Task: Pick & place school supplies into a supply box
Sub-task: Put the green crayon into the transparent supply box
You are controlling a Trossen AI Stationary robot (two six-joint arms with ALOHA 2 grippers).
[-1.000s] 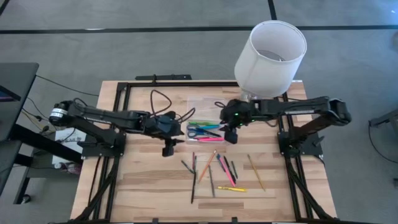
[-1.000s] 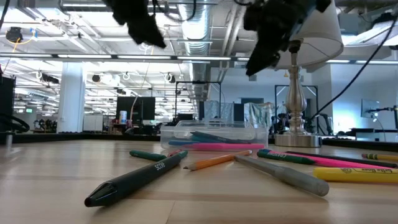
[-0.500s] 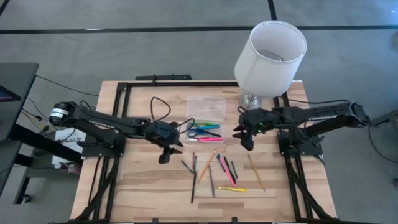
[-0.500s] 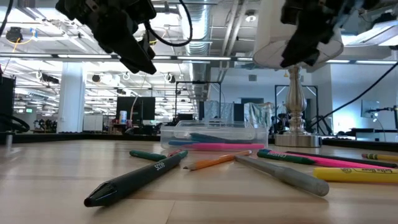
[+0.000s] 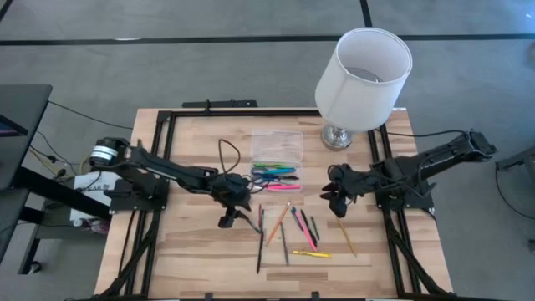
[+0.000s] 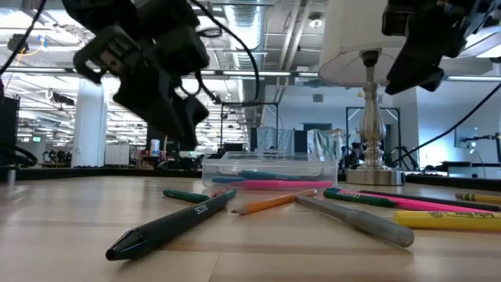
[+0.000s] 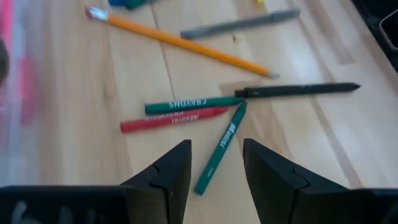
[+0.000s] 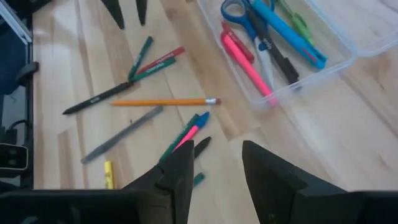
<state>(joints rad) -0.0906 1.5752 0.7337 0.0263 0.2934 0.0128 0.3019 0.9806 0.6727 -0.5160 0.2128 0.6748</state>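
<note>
Both end effectors are spread and empty: the left end effector (image 5: 226, 221) hovers over the loose pens (image 5: 284, 230) on the desk (image 5: 192, 251), the right end effector (image 5: 333, 206) beside them. The clear supply box (image 5: 277, 159) holds scissors and markers, blurry in the low view.

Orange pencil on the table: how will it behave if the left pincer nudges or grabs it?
The orange pencil looks thin and straight, so probably stiff and light. It lies flat on bare wood, so a sideways nudge may roll it. It lies close to the grey pen, which may shift too.
</note>
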